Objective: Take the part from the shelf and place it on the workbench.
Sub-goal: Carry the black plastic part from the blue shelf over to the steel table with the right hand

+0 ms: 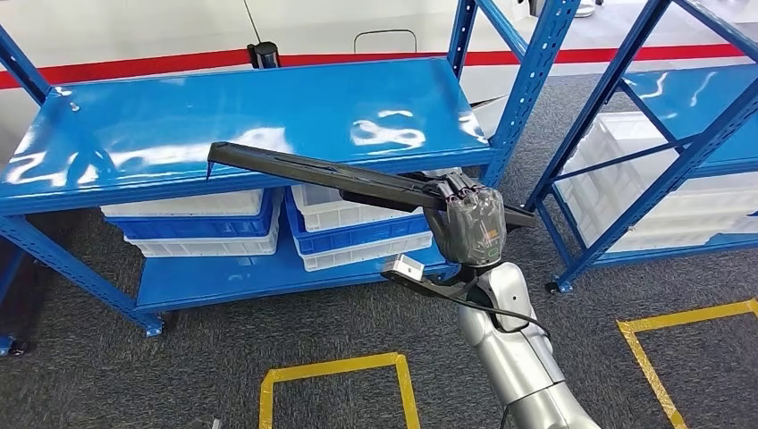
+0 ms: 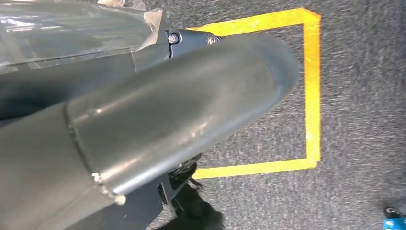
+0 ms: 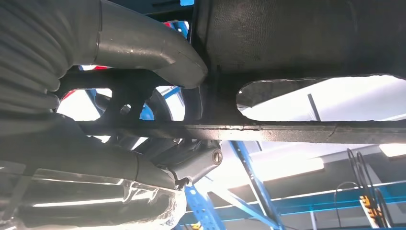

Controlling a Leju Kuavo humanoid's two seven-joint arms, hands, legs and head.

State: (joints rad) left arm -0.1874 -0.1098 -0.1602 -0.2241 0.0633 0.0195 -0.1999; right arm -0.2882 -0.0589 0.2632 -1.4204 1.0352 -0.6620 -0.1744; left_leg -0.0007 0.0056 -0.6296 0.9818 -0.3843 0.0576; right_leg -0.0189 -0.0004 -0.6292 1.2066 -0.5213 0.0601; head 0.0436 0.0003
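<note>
Right hand [image 1: 471, 223] grips the part [image 1: 322, 176], a long black bar, near its right end; fingers curled over it, thumb [image 3: 158, 52] pressed against its perforated face in the right wrist view. Part is held roughly level, slanting from far left to near right, above the front edge of the blue shelf [image 1: 250, 116], its left tip over the top deck. Cannot tell whether it touches the deck. White and blue bins [image 1: 357, 228] are stacked on the lower deck behind the hand. Second blue rack [image 1: 688, 134] stands to the right. Yellow tape squares [image 1: 335, 371] mark the grey carpet near the robot. Left hand [image 2: 158, 110] hangs over one taped square; thumb fills the left wrist view, so how far it is open I cannot tell.
</note>
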